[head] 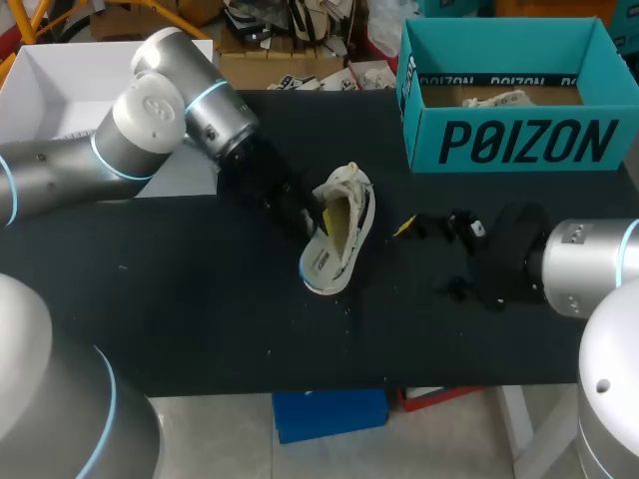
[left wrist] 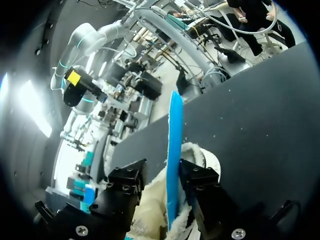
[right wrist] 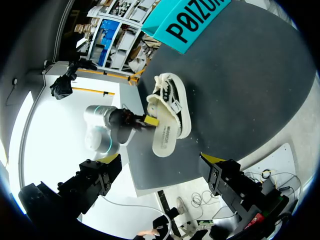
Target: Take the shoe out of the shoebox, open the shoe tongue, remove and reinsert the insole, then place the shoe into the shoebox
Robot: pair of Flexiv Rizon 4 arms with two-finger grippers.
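Shoe (head: 339,239): pale, soft-lined, upright on the table (head: 200,299), at my left gripper (left wrist: 164,172).
Insole (left wrist: 174,145): blue, thin, edge-on within that gripper; clamped or loose, I cannot tell. Likely light and floppy; best pinched near its heel edge.
Right gripper (right wrist: 161,162): spread wide, holding nothing, shoe well ahead, shoebox (head: 509,140) beyond.

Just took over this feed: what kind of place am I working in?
Probably a robot test bench: a black table, a teal shoebox and one shoe at my left gripper.
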